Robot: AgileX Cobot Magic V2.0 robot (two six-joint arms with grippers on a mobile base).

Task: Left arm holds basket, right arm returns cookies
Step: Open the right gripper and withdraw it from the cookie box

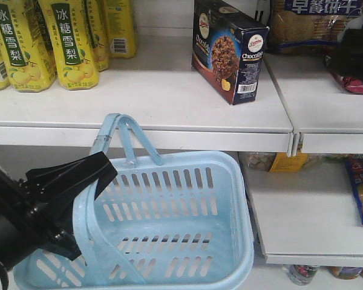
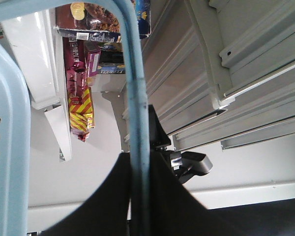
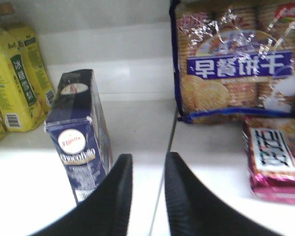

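Standing upright on white upper shelf (image 1: pixel 139 99), cookies (image 1: pixel 228 49) angled, barcode end facing out, well right of yellow drink bottles (image 1: pixel 66 42) and just left of clear biscuit bag (image 1: pixel 314 24). Seen from right wrist view too: cookies (image 3: pixel 78 142) on shelf, apart from right gripper (image 3: pixel 147 189), fingers (image 3: pixel 115 196) slightly spread with narrow gap, pinching nothing, carton just left of them. Biscuit bag (image 3: pixel 236 64) behind, red packet (image 3: pixel 278 162) to right of it on neighbouring shelf board. Hung below shelf edge, basket (image 1: pixel 169 223) empty, tilted, one hoop handle (image 1: pixel 124 136) raised near shelf lip. Gripped by left gripper (image 1: pixel 66 187) at lower left, black wedge fingers pressed onto other handle near basket rim. Confirmed in left wrist view: blue handle bar (image 2: pixel 135 108) running between pressed-together fingers (image 2: pixel 108 201), basket rim (image 2: pixel 12 123) at left, shelf undersides beyond. Lower shelf (image 1: pixel 308 217) holding a few packets at right.
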